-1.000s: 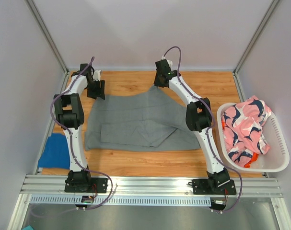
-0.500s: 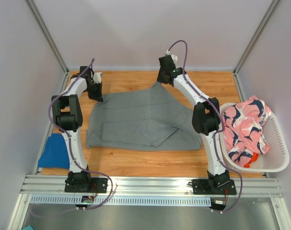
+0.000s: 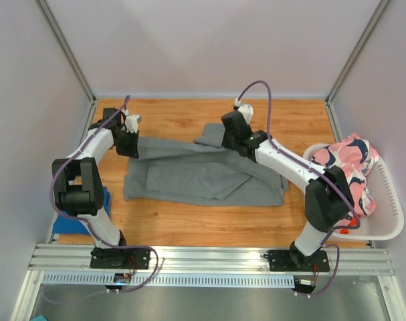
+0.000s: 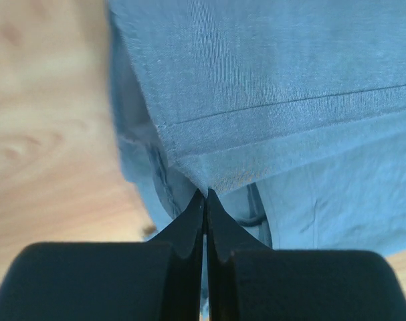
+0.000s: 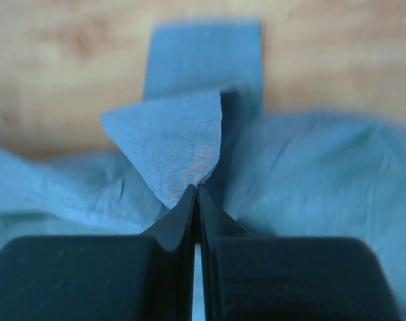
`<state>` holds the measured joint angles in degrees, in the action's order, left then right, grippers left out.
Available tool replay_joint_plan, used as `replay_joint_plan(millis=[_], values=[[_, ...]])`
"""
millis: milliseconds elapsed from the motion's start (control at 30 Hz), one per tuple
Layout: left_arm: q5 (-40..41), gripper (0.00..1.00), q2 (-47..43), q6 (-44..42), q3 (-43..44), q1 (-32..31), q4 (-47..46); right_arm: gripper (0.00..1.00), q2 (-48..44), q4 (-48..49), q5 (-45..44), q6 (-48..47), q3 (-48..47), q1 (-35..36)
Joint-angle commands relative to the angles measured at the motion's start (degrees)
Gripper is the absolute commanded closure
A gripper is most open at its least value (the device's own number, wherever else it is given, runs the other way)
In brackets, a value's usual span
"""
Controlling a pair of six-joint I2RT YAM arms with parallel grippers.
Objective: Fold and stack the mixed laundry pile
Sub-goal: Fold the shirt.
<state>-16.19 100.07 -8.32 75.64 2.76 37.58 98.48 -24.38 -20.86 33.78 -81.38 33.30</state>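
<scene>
Our left gripper (image 4: 205,195) and right gripper (image 5: 196,188) each pinch an edge of the long grey garment (image 3: 189,177), which lies half folded.

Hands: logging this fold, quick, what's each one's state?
Left hand: closed on the hem of the grey garment.
Right hand: closed on a corner of the grey garment.

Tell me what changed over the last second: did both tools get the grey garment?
Both closed: the left tool and right tool pinched the far edge of the grey garment and drew it toward the near side, starting a fold. The white basket and pink patterned garment stayed put.
</scene>
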Motion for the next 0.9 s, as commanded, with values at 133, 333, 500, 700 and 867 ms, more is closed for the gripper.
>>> replay_joint_plan(millis=[133,333,500,700,867], values=[[0.0,1.00,-2.4,-2.5,-9.2,0.3,0.5,0.90,-3.3,-3.0,5.3,10.7,15.7,4.1],[-0.3,1.00,-3.0,-2.9,-9.5,0.3,0.2,0.53,-7.7,-5.9,8.6,5.9,15.9,4.1],[-1.2,1.00,-3.2,-3.0,-9.0,0.2,0.2,0.39,-10.4,-10.5,11.0,-2.4,8.5,3.2],[-1.4,1.00,-3.7,-3.1,-9.6,0.3,-0.1,0.43,-2.3,-11.7,11.1,3.1,-1.0,-6.8],[-1.4,1.00,-3.7,-2.8,-9.6,0.2,0.0,0.41,15.8,-12.2,10.5,2.1,-14.8,-10.1]])
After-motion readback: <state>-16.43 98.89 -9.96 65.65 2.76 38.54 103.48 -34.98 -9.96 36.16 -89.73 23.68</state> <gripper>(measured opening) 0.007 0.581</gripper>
